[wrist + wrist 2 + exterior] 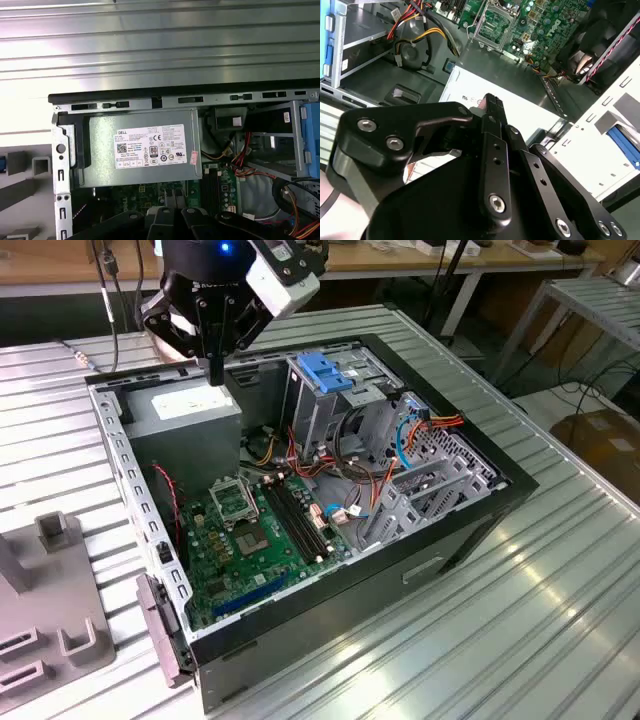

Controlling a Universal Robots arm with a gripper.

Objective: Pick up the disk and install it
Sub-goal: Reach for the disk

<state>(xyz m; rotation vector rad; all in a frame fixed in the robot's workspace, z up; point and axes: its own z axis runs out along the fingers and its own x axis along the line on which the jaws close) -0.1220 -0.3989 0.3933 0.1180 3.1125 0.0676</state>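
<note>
My gripper (215, 372) hangs just above the grey power supply (190, 415) at the back corner of the open computer case (330, 490), on the exterior view's left. Its black fingers (491, 107) stand together with nothing between them. The power supply's white label (150, 146) lies right under the gripper links (170, 222). A blue strip (623, 144) sits in a pale slotted holder beside the case; I cannot tell whether it belongs to the disk. The drive cage (345, 405) carries a broad blue latch piece (324, 373).
The green motherboard (255, 535) fills the case floor, with red, orange and yellow cables (420, 430) around the cage. A grey fixture (55, 620) stands on the ribbed metal table (480, 620) at the exterior view's left. Workbenches stand behind.
</note>
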